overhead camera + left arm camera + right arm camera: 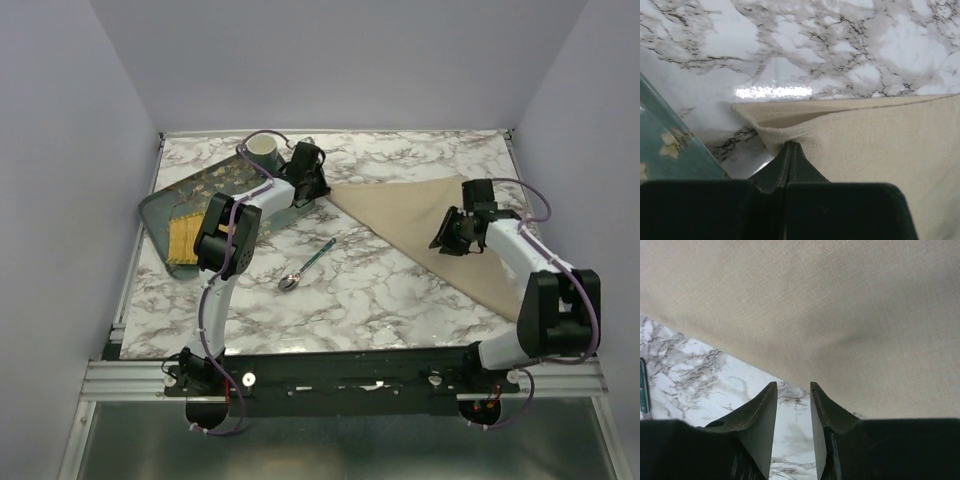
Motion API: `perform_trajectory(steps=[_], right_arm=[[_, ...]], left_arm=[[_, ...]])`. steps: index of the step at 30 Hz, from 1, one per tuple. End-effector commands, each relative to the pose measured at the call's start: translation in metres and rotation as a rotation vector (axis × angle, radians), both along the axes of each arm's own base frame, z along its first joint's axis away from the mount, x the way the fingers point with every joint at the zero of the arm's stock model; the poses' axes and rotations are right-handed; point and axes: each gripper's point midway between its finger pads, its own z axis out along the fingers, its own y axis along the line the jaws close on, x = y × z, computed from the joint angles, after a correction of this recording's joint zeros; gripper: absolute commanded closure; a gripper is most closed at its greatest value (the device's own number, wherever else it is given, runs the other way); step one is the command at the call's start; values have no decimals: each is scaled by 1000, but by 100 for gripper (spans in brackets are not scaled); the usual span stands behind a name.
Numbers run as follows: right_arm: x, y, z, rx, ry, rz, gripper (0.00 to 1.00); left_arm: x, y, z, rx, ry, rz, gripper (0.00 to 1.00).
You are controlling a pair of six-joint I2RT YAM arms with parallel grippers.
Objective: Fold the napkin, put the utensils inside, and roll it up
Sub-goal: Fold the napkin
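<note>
The beige napkin (455, 235) lies folded into a triangle on the right half of the marble table. My left gripper (318, 188) is shut on its left corner, and the cloth (880, 135) puckers at the closed gripper tips (790, 145). My right gripper (446, 240) hovers over the napkin's long diagonal edge. It is open (792, 385), with only marble between the fingers and the cloth (815, 305) just beyond their tips. The spoon (305, 267) lies loose mid-table, silvery bowl toward me and teal handle pointing away. A sliver of that handle (642, 390) shows in the right wrist view.
A dark teal floral tray (160, 205) sits at the left with a yellow ribbed piece (183, 237) on it; its corner (670, 145) shows beside my left gripper. A pale cup (262, 150) stands at the back left. White walls enclose the table.
</note>
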Motion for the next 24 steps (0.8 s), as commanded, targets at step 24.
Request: perform_trajectory(steps=[24], right_arm=[[-94, -113, -12, -131, 72, -462, 63]], left_arm=[[29, 0, 4, -185, 47, 37, 100]])
